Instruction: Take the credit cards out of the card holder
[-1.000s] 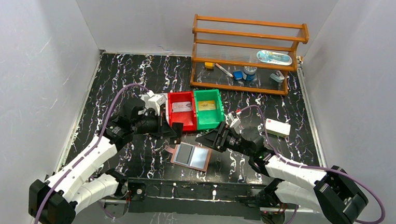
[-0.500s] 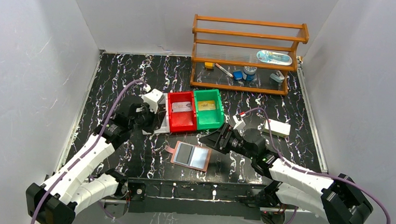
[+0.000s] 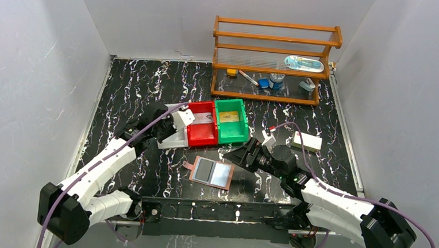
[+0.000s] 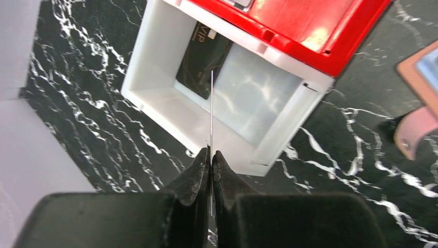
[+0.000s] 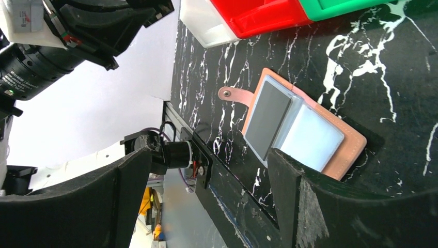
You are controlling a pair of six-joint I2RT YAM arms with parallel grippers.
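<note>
Top view: high above and behind the arm bases point(image 3: 121, 201), facing forward and down, far enough back to take in the whole tabletop point(image 3: 145, 85) up to the wooden shelf point(image 3: 273, 58).
Left wrist view: close above the white tray point(image 4: 155, 98) and red bin point(image 4: 310, 31), looking down past the left gripper point(image 4: 211, 155), with its pinched card point(image 4: 211, 108) seen edge-on.
Right wrist view: low, near and tilted, looking between the right gripper point(image 5: 209, 155)'s spread fingers point(image 5: 320, 206) at the card holder point(image 5: 304, 129).
Shared: the white tray, red bin and card holder appear in all three views.
</note>
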